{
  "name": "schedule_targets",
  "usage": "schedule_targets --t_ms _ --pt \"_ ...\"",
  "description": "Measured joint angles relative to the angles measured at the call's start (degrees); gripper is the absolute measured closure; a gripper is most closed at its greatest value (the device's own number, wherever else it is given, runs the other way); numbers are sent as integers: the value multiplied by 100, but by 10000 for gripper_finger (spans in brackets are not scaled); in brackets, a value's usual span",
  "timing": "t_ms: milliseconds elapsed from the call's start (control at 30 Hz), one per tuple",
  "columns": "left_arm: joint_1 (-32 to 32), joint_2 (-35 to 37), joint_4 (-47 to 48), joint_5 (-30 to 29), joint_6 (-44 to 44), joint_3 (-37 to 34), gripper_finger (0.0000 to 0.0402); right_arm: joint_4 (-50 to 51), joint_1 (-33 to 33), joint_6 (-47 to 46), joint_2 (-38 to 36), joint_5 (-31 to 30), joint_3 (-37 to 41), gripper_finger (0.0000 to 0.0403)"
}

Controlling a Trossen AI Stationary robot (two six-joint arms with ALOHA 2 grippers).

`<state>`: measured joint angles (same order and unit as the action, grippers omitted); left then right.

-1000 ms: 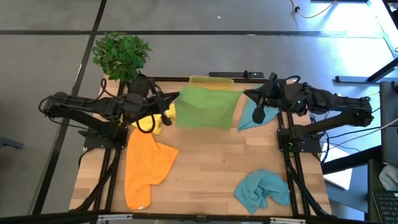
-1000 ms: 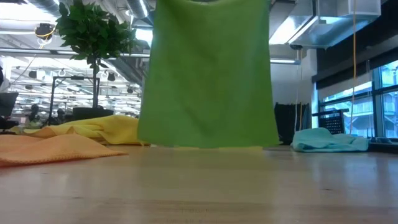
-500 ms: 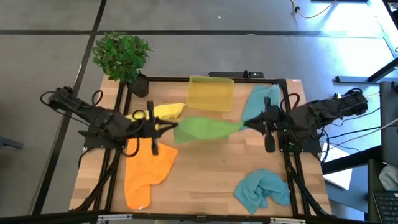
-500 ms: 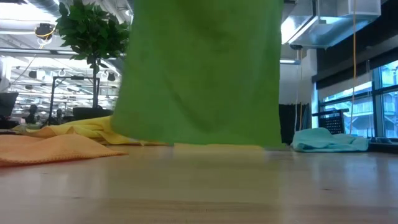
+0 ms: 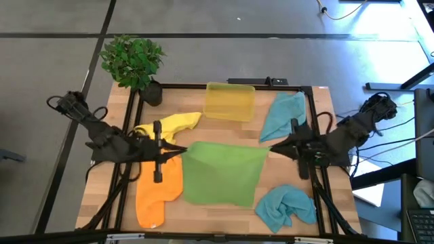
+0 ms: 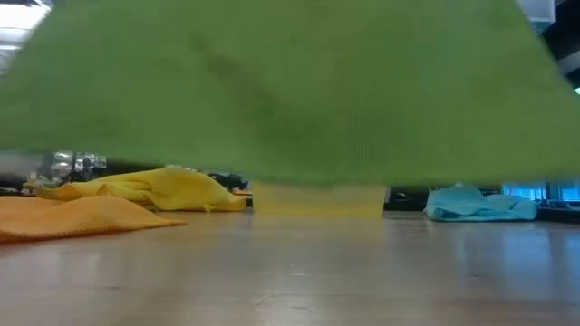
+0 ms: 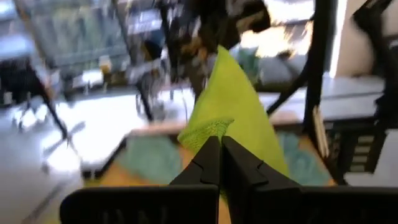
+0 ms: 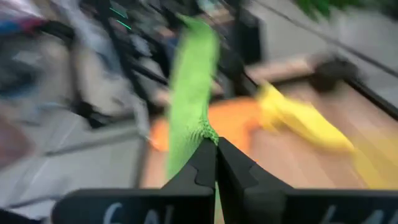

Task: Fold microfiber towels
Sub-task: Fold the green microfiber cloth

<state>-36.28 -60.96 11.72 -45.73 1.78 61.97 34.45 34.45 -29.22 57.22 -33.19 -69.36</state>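
A towel stretches between left gripper and right gripper.

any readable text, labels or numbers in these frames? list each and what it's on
None can be read.
Right gripper: pale marks on the body below the fingers, too blurred to read; it is shut on the green towel.
Left gripper, also shut on that towel: no marking visible.
Yellow bin, other towels, table: no text visible.
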Motion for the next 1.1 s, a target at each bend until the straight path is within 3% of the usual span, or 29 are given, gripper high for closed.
schedule_targets --t_ms 100,200,467,667,833,1100 --pt "316 -73 356 24 531 -445 402 821 -127 -779 113 -182 150 400" --pt "615 -65 266 198 670 -909 402 1007 -260 -1180 167 -179 494 400" --pt "1526 -60 166 509 68 -1885 402 989 -903 -1391 209 -24 1600 400" --pt "2320 -64 -376 1003 -446 -2488 402 923 -1515 -1093 209 -243 2094 400" --pt "2949 -64 -1469 1586 -1107 -2975 402 895 -2048 -531 206 -369 2185 400" --pt "3547 -64 -2443 1833 -2193 -3245 402 613 -2740 426 205 -635 2185 400"
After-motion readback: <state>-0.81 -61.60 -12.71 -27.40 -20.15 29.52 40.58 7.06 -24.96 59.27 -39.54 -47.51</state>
